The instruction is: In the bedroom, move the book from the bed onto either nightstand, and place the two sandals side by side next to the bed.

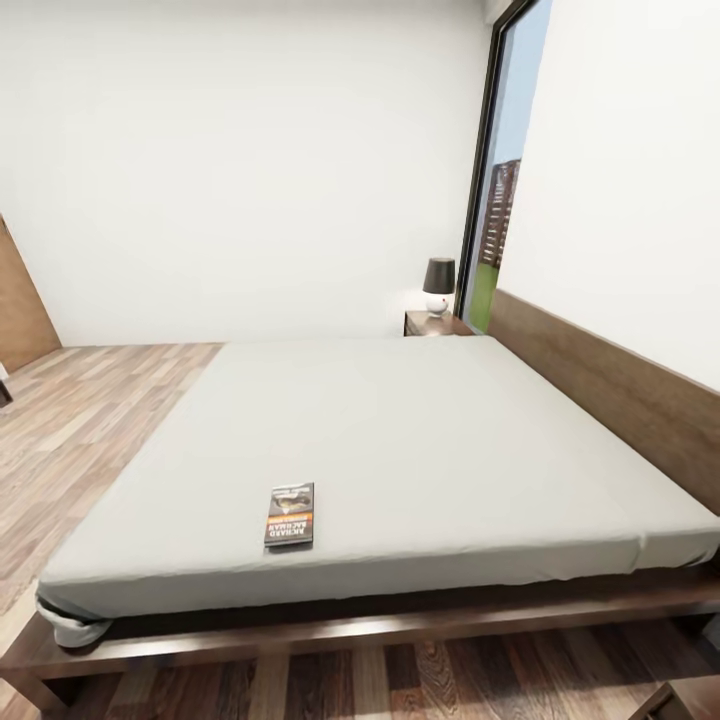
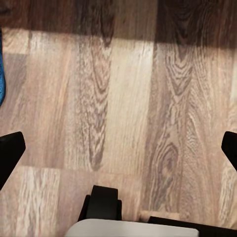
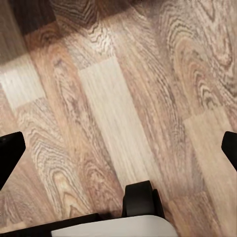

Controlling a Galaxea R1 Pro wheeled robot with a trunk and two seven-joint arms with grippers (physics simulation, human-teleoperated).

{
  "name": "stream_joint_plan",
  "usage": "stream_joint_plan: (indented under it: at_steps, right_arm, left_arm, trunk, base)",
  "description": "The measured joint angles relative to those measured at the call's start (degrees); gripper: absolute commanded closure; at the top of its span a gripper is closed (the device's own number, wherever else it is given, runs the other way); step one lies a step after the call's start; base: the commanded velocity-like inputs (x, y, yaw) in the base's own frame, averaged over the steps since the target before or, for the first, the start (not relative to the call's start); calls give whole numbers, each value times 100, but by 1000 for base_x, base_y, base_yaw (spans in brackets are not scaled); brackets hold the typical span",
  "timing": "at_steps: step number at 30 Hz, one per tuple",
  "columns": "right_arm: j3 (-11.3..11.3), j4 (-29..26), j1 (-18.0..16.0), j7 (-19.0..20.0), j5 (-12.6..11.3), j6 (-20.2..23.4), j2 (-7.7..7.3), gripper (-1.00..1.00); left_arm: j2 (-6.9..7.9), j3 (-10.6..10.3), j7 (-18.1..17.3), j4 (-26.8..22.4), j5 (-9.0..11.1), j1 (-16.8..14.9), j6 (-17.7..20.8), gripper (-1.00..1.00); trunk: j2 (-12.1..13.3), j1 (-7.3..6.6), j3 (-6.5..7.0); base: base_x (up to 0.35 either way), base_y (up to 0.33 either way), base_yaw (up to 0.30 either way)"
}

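Observation:
The book [image 1: 289,515] lies flat on the bed [image 1: 420,440] near its front edge, left of centre, with its orange band and white lettering facing up. A nightstand [image 1: 432,322] stands at the bed's far corner beside the headboard. In the left wrist view a strip of a bright blue sandal [image 2: 2,74] pokes in at the picture's edge, lying on the wood floor. My left gripper [image 2: 118,148] hangs open over bare floor planks, its dark fingertips [image 2: 10,153] spread wide. My right gripper [image 3: 118,148] is open too, above the floor with nothing between its fingers.
A small lamp [image 1: 438,285] with a dark shade sits on the nightstand. The long wooden headboard [image 1: 620,390] runs along the right wall. A tall window [image 1: 500,200] shows grass and a fence. Wood-plank floor [image 1: 70,430] lies left of the bed and in front of it.

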Motion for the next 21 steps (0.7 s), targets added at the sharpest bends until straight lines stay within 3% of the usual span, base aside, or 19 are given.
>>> stream_joint_plan:
  at_steps: [21]
  right_arm:
    - [-2,-9,0,0,0,0,-8,-100]
  left_arm:
    - [0,1,0,0,0,0,-4,-100]
  trunk:
    - [842,-461,377]
  base:
    - [0,0,0]
